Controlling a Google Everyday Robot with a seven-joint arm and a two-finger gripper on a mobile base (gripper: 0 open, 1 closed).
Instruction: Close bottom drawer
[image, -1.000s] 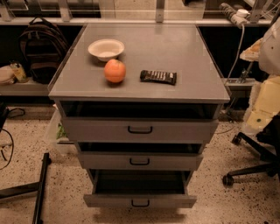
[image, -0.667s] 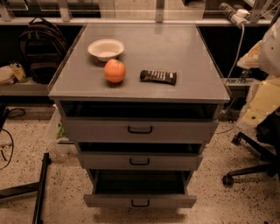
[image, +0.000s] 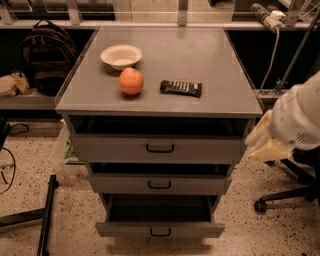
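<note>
Writing shows on just one thing: the dark snack bar (image: 181, 88) has pale letters along its wrapper, but they are too small to read. It lies flat on the grey worktop (image: 210, 60), near the middle and a bit toward the front edge. An orange round fruit (image: 131, 81) sits just to its left, and they are not touching. A white bowl (image: 121, 56) stands behind the fruit, toward the back left corner.

Under the front edge of the worktop are three grey drawers, one above the other. The bottom drawer (image: 160, 229) is the lowest one, close to the speckled floor (image: 75, 210). It is pulled out toward the camera, farther than the other two, and its inside is dark. Its front is a thin grey strip with a small black handle (image: 160, 232) in the middle. The middle drawer (image: 160, 184) and the top drawer (image: 160, 148) stick out a little too, each with a black handle.

The gripper (image: 262, 142) is a pale shape past the right edge of the worktop, below the front right corner. It is level with the top drawer and well above the bottom drawer. It is neither spread wide nor pressed together.
</note>
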